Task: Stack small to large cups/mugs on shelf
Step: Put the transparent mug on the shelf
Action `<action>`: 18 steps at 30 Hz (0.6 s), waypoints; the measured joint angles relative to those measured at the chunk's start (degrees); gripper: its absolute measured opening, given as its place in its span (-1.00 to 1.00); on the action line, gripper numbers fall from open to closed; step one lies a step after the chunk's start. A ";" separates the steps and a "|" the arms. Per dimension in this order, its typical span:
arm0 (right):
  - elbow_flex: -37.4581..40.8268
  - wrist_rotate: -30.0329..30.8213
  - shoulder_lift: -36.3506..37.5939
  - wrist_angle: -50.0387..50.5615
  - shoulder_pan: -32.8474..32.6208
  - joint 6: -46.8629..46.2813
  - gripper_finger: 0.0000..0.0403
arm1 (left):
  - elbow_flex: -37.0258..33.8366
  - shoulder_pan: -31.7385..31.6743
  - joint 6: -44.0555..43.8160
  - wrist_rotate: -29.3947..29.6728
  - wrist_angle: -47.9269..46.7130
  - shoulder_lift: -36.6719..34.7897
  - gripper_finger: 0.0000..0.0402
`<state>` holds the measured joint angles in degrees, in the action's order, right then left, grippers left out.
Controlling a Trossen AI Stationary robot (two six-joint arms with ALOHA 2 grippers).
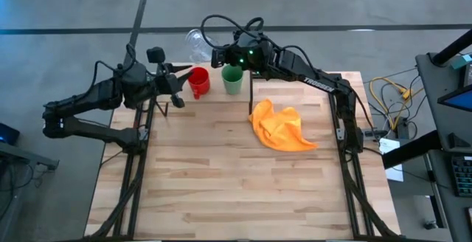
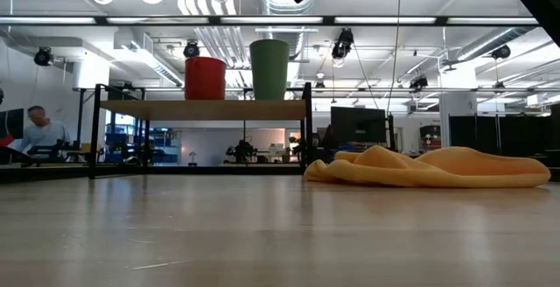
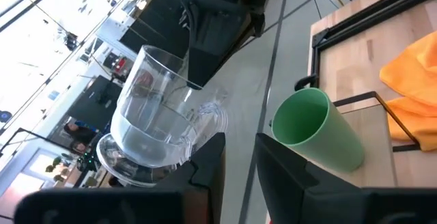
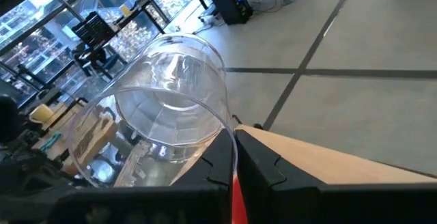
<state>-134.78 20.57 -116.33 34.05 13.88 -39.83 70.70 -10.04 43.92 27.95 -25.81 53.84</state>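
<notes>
Two arms work at the far edge of the wooden surface (image 1: 221, 183), seen from above. At left, the left gripper (image 1: 177, 88) sits just beside the red mug (image 1: 198, 82); its fingers (image 3: 205, 173) stand slightly parted in its wrist view, with nothing between them. The red mug stands upright on the shelf (image 2: 201, 109), toward the shelf's left half in the low view. Just to its right, apart from it, the green cup (image 1: 232, 80) stands upright on the same board; in the low view the two vessels (image 2: 205, 78) (image 2: 269, 69) sit side by side with a narrow gap. Above and behind them, past the far edge of the surface in the high view, the clear cup (image 1: 197, 44) hangs in the air, tilted, held by the right gripper (image 1: 221, 54). The right wrist view shows that gripper's fingers (image 4: 218, 159) pinched on the rim of the clear cup (image 4: 167, 94), one finger inside and one outside the wall. The left wrist view shows the same cup (image 3: 153, 118) lifted clear of the shelf, with the green cup (image 3: 314, 128) beside it. Farther right, an orange cloth (image 1: 284, 128) lies crumpled on the surface, near the shelf's right post and well apart from the cups. A seated person (image 2: 39, 134) shows in the room beyond, at the low view's left edge.
</notes>
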 joint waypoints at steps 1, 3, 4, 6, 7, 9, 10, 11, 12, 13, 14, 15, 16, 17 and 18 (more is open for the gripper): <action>0.00 -0.01 0.00 -0.01 -0.04 -0.01 -0.96 | 0.00 0.00 0.00 0.02 0.31 0.07 -0.66; 0.00 -0.11 0.00 -0.01 -0.06 -0.05 -0.96 | 0.00 0.00 0.02 0.00 0.50 0.15 -0.66; 0.00 -0.47 0.00 -0.01 -0.10 -0.18 -0.96 | -0.02 0.00 0.13 0.04 1.33 0.38 -0.66; 0.00 -1.96 0.00 -0.01 -0.08 -0.45 -0.96 | -0.02 0.00 0.98 0.06 2.66 0.62 -0.66; 0.00 -2.47 0.00 -0.01 -0.10 -0.60 -0.96 | -0.04 0.00 1.85 0.06 2.85 0.75 -0.66; 0.00 -2.62 0.00 -0.01 -0.09 -0.63 -0.96 | -0.04 0.02 3.63 0.76 3.86 1.19 -0.66; 0.00 -2.67 0.00 -0.02 -0.10 -0.63 -0.96 | -0.04 0.02 4.31 1.22 3.92 1.36 -0.66; 0.00 -2.78 0.00 -0.03 -0.10 -0.63 -0.96 | -0.04 0.02 4.80 1.38 3.86 1.57 -0.66; 0.00 -2.93 0.00 -0.03 -0.10 -0.64 -0.96 | -0.04 0.02 5.05 1.59 3.87 1.83 -0.66; 0.00 -3.30 0.00 -0.03 -0.10 -0.66 -0.96 | -0.05 0.02 5.09 1.78 3.87 2.03 -0.66; 0.00 -3.93 0.00 -0.03 -0.10 -0.66 -0.96 | -0.07 0.02 5.10 2.02 3.85 2.21 -0.66; 0.00 -4.41 0.00 -0.03 -0.10 -0.66 -0.96 | -0.09 0.02 5.09 2.21 3.85 2.43 -0.66; 0.00 -4.54 0.00 -0.03 -0.10 -0.64 -0.96 | -0.09 0.02 5.09 2.34 3.89 2.60 -0.66; 0.00 -4.55 0.00 -0.03 -0.10 -0.64 -0.96 | -0.09 0.02 5.09 2.49 3.89 2.73 -0.67; 0.00 -4.59 0.00 -0.03 -0.12 -0.63 -0.96 | -0.09 0.02 5.09 2.58 3.89 2.86 -0.68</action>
<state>-134.78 15.98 -116.33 34.02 13.76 -40.47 70.61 -10.02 49.01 30.52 -21.91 56.70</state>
